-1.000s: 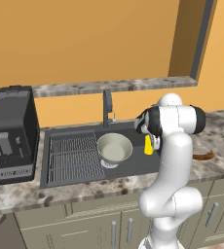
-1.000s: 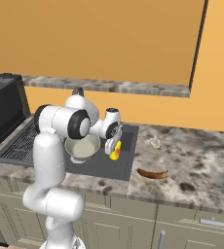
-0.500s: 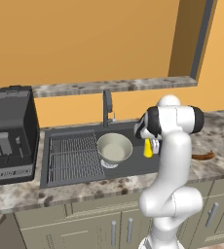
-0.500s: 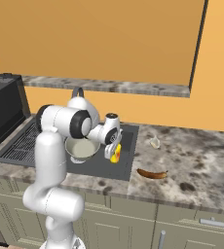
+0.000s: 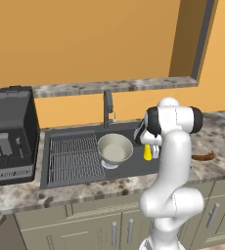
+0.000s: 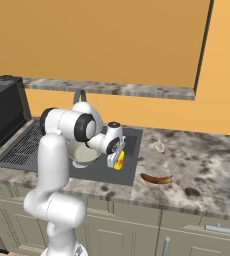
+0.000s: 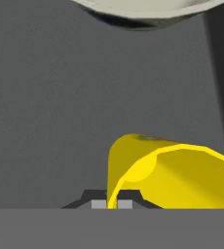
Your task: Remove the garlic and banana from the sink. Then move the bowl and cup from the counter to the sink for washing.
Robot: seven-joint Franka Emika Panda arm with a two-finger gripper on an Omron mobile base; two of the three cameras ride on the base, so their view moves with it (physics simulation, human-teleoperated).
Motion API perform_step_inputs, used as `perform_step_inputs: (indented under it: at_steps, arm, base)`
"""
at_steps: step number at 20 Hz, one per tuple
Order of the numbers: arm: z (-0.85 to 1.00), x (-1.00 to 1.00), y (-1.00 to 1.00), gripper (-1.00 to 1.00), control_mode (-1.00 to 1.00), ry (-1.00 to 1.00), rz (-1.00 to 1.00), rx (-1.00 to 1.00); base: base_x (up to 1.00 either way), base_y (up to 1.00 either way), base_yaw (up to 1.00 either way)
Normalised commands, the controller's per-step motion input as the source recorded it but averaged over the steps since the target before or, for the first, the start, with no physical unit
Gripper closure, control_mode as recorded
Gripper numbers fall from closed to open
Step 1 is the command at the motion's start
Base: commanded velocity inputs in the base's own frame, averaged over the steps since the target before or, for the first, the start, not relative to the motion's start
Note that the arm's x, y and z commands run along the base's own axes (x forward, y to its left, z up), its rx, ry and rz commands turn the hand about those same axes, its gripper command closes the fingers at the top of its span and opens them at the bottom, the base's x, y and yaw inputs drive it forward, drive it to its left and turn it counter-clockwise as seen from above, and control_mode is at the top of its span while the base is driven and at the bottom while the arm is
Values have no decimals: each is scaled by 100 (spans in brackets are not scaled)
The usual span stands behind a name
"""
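I have the two-finger gripper (image 6: 118, 161) clamped on the rim of the small bright yellow cup (image 6: 119, 160), its two dark tips pinched tight on the cup's wall with barely a gap between them. The cup hangs from the gripper over the right part of the large dark grey rectangular sink (image 5: 80, 168). From the hand camera the yellow cup (image 7: 175, 175) sits right at the tips, its open mouth turned toward me, with bare dark sink floor beyond it. I cannot tell from these angles whether the cup's base touches the sink floor or hangs just above it.

Just beside the gripper, toward the arm's left, the wide round grey metallic bowl (image 5: 115, 148) with its pale cream inside rests in the sink; its underside (image 7: 148, 12) shows at the top edge of the hand view. Further that way lies the ribbed wire rack (image 5: 75, 157).

On the other side of the gripper, out on the speckled stone counter (image 6: 202, 170), the curved brown banana (image 6: 156, 178) lies near the front edge, well apart from the cup. The small whitish garlic bulb (image 6: 159, 147) sits on the counter too, behind the banana and near the sink's right rim.
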Motion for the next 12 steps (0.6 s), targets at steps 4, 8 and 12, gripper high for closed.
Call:
perform_step_inputs:
  at_steps: [4, 8, 12]
  arm:
    - [-20, 0, 0, 100, -100, -2, 0, 0]
    - [-20, 1, 0, 100, -100, -1, 0, 0]
    - [-18, 3, 0, 100, -100, -1, 0, 0]
  base:
    - [0, 0, 0]
    - [0, 0, 0]
    - [0, 0, 0]
